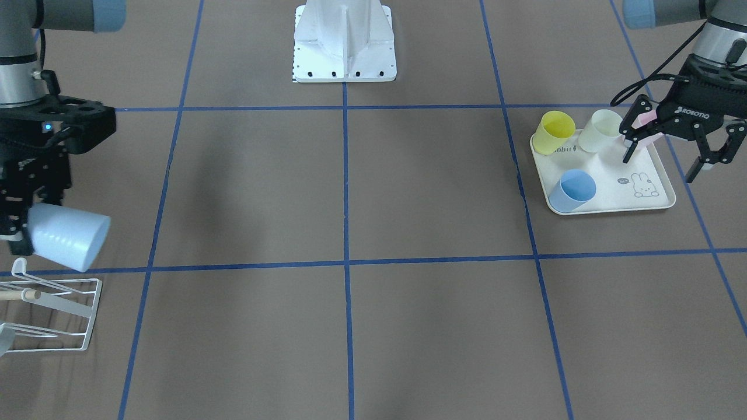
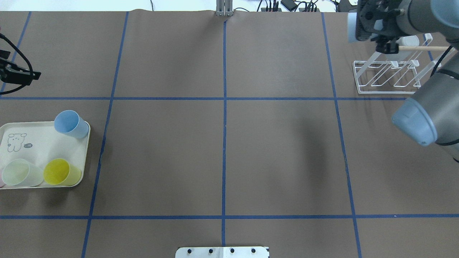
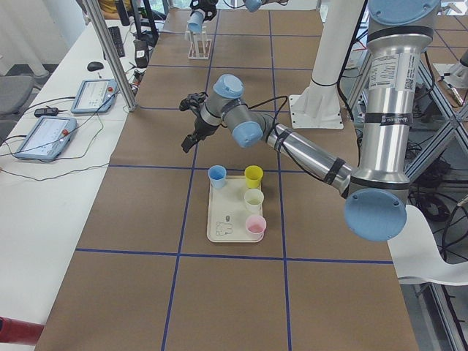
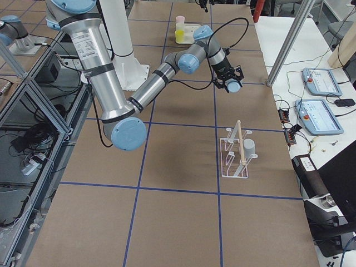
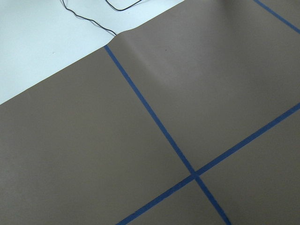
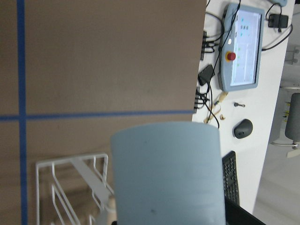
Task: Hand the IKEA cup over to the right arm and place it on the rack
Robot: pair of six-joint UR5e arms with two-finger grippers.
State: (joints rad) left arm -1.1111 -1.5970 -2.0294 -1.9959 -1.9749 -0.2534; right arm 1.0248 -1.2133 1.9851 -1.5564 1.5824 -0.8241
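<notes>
My right gripper (image 1: 20,228) is shut on a pale blue cup (image 1: 69,236), held on its side with the mouth toward the table's middle. It hangs high above the white wire rack (image 1: 55,315) with its wooden dowel (image 1: 17,295). The cup fills the right wrist view (image 6: 166,173), with the rack (image 6: 70,187) below it. In the overhead view the right gripper (image 2: 385,44) is over the rack (image 2: 389,77). My left gripper (image 1: 659,165) is open and empty, high over the far corner of the cream rabbit tray (image 1: 613,201).
On the tray stand a blue cup (image 1: 572,189), a yellow cup (image 1: 554,132), a pale whitish cup (image 1: 601,130) and a pink cup (image 1: 645,121) behind the left gripper. Another pale cup (image 4: 248,147) sits on the rack. The robot's base plate (image 1: 344,52) is at the back middle.
</notes>
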